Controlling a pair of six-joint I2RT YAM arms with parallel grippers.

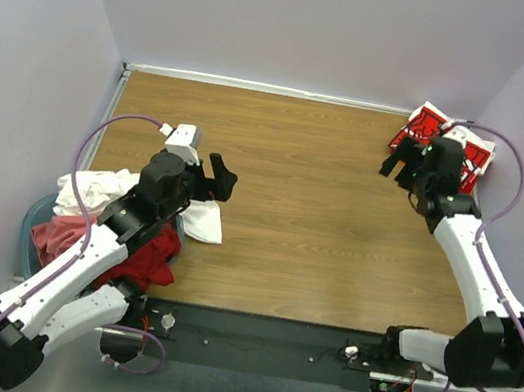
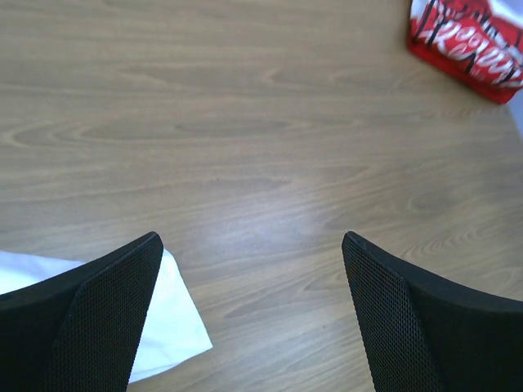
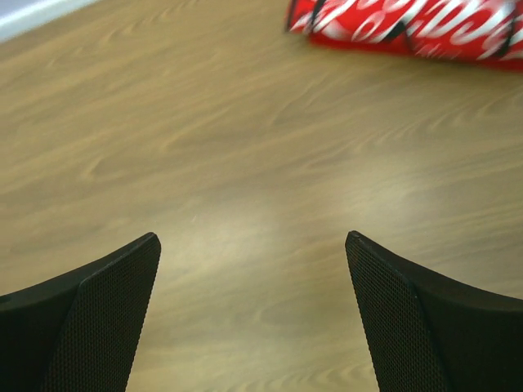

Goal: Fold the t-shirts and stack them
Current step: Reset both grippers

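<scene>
One container: pale blue tub at the left edge of the table, mostly buried, only bits of rim show. Heaped in and over it are the t-shirts: crumpled white t-shirt at the far side, dusty pink t-shirt at the left, bright red t-shirt spilling toward the near edge. A white cloth corner lies flat on the wood beside the heap. Your left arm covers the heap's middle, so I can't tell the shirt count or which shirt that corner belongs to.

Folded printed t-shirt sits in the far right corner, partly hidden behind your right gripper and cut off in both wrist views. The print is white script on red. It looks like Coca-Cola from the left wrist, and it is blurred from the right wrist.

Your left gripper has its jaws wide apart and empty, over bare wood just beside the white corner. The right gripper's jaws are also wide apart and empty, near the folded shirt, not touching it.
</scene>
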